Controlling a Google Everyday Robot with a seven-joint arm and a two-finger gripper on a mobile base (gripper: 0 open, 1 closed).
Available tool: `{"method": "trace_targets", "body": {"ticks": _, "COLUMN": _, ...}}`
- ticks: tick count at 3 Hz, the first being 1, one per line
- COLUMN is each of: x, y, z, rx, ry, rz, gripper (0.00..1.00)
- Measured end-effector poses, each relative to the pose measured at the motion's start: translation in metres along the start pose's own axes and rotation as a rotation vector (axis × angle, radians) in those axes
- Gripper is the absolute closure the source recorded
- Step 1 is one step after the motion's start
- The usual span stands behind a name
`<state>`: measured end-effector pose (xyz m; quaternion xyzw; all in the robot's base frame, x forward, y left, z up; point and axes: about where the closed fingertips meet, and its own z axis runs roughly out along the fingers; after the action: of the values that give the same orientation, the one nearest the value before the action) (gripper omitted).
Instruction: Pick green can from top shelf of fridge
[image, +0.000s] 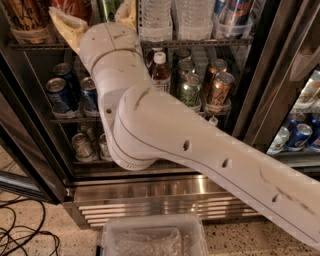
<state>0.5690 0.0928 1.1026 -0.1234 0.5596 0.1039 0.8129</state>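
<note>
Reach stage of the pick: the claw (92, 17), spread open at the left of the fridge's (165, 192) top shelf (200, 42), fronts the green can (107, 8), which stands ungrasped, so clenching and withdrawal remain.

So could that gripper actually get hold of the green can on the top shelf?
Probably yes: the gripper is up at the top shelf, fingers open either side of the green can. The red cola can beside it may crowd one finger.
</note>
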Motion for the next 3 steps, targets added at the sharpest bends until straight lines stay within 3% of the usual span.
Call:
{"method": "trace_targets", "body": {"ticks": 1, "x": 0.0034, "y": -0.0052, "z": -0.0010, "rx": -0.003, "ry": 0.072, "rz": -0.016, "gripper": 0.22}}
{"method": "trace_targets", "body": {"ticks": 3, "x": 0.0100, "y": -0.0056, "z": -0.0004, "rx": -0.004, "ry": 0.126, "rz": -0.031, "gripper": 0.28}}
